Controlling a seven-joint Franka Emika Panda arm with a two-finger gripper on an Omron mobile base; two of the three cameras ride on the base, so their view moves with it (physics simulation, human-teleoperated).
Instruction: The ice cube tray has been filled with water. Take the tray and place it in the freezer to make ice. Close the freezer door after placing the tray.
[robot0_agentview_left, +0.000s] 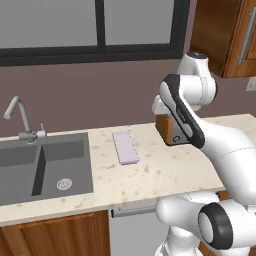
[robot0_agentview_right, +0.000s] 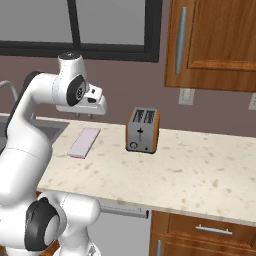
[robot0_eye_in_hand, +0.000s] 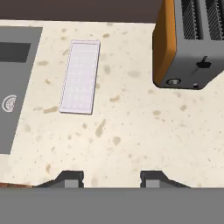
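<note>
The ice cube tray (robot0_agentview_left: 125, 147) (robot0_agentview_right: 84, 142), pale lavender-white and flat, lies on the speckled beige counter (robot0_agentview_left: 165, 172) between the sink and the toaster. In the hand view the tray (robot0_eye_in_hand: 81, 76) sits up and to the left of the fingertips. My gripper (robot0_agentview_right: 85, 115) (robot0_eye_in_hand: 111, 177) hangs open above the counter, to the right of the tray and clear of it, with nothing between its fingers. The freezer and its door are out of view.
A grey and orange toaster (robot0_agentview_right: 142, 131) (robot0_eye_in_hand: 192, 43) stands right of the tray. The dark sink (robot0_agentview_left: 20, 160) with its faucet (robot0_agentview_left: 20, 117) lies to the left. A wooden wall cabinet (robot0_agentview_right: 215, 40) hangs above on the right, and a window runs along the back wall.
</note>
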